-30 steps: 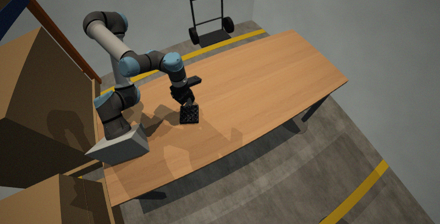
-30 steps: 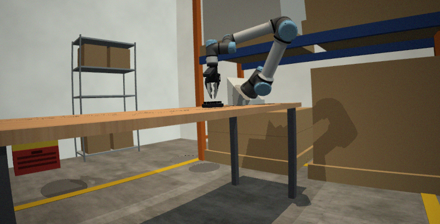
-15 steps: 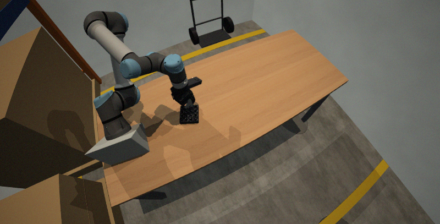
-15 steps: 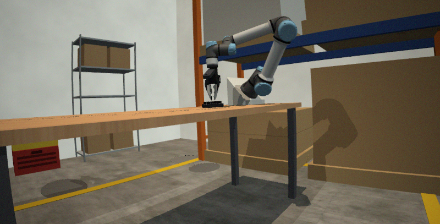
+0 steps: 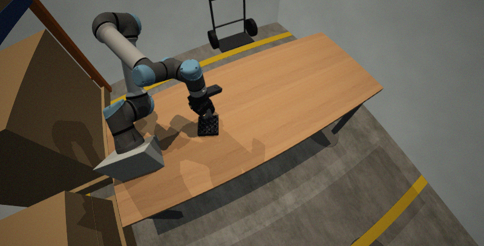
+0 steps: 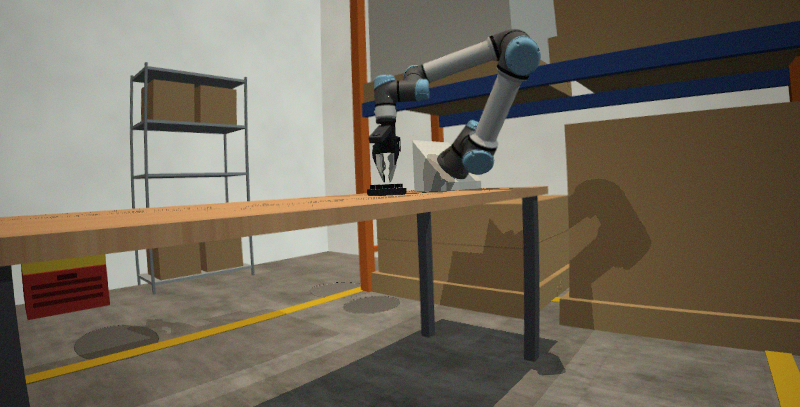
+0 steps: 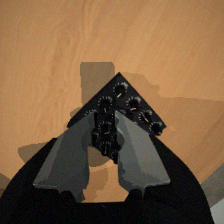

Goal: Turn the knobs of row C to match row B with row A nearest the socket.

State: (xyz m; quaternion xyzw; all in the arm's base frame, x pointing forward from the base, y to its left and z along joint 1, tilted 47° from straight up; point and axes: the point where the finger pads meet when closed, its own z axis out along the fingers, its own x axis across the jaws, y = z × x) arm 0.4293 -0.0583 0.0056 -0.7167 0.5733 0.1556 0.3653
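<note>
black two-jaw gripper [image 7: 106, 131] hovering just above small black square knob box [image 5: 208, 126] | box sitting mid-frame on long wooden table [image 5: 287, 85] | jaws nearly closed, gripping nothing | box directly below, one knob [image 7: 105, 126] between tips, corner pointing up-frame in wrist view | judging: descend straight

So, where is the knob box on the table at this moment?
In the top view the knob box lies flat on the wooden table, near the end where the arm's base stands, directly below the gripper.
</note>
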